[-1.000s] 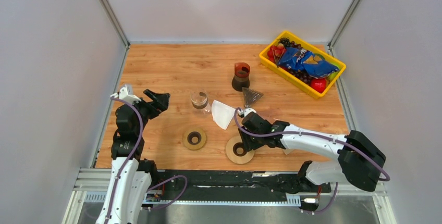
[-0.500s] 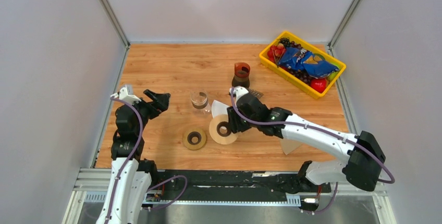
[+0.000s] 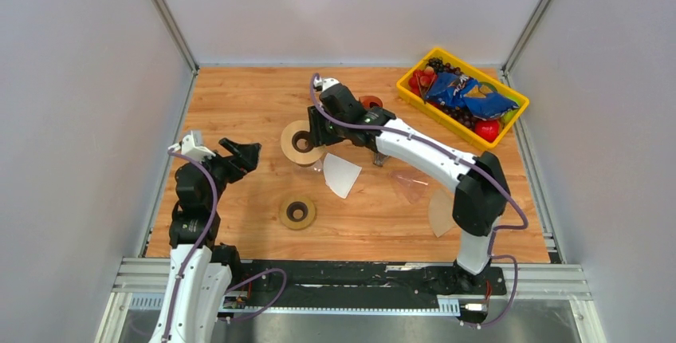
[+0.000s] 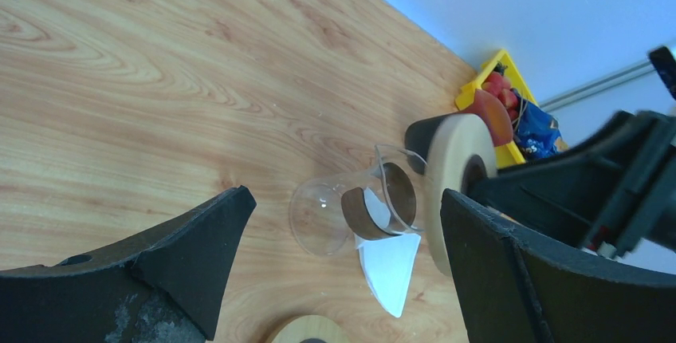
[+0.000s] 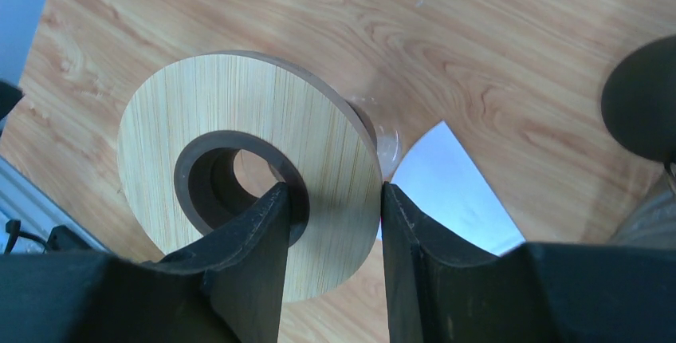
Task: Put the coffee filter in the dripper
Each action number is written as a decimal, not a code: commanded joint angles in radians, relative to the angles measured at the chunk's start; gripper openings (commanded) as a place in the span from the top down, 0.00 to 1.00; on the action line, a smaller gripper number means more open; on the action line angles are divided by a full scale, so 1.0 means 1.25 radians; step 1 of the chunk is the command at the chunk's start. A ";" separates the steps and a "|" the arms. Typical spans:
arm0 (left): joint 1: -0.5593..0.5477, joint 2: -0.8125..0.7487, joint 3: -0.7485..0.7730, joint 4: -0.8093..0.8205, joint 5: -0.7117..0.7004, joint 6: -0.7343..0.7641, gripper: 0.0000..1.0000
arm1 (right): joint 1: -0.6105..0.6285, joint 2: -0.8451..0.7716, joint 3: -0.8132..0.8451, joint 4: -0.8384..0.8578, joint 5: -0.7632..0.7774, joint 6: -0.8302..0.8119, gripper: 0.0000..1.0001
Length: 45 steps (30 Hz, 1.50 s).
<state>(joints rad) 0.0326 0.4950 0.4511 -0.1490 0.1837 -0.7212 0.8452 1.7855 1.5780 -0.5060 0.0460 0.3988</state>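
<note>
A white coffee filter lies flat on the table beside a small glass cup. My right gripper is shut on a wooden ring with a dark inner collar, one finger through its hole. It holds the ring tilted just above the cup. A clear pinkish cone, which looks like the dripper, lies right of the filter. My left gripper hangs open and empty to the cup's left.
A second wooden ring lies near the front. A tan paper cone rests at front right. A dark brown jug and a metal mesh cone sit behind my right arm. A yellow basket of packets and fruit stands back right.
My right arm has carried the wooden ring from the front of the table back and left to just over the glass cup, uncovering the pinkish cone. The left arm has not moved.
</note>
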 commanded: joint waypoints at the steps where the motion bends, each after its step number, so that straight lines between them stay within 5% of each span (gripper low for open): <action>1: 0.003 -0.014 0.016 0.000 0.017 -0.007 0.00 | -0.015 0.093 0.149 -0.090 -0.051 -0.019 0.77; 25: 0.003 -0.008 0.016 0.001 0.021 -0.006 0.00 | -0.024 0.231 0.273 -0.174 -0.004 -0.058 0.59; 45: 0.002 0.007 0.015 0.004 0.026 0.000 0.00 | -0.024 0.072 0.284 -0.141 0.133 -0.097 0.03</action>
<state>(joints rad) 0.0326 0.5026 0.4511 -0.1558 0.2050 -0.7208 0.8165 2.0357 1.9125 -0.7219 0.1047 0.3042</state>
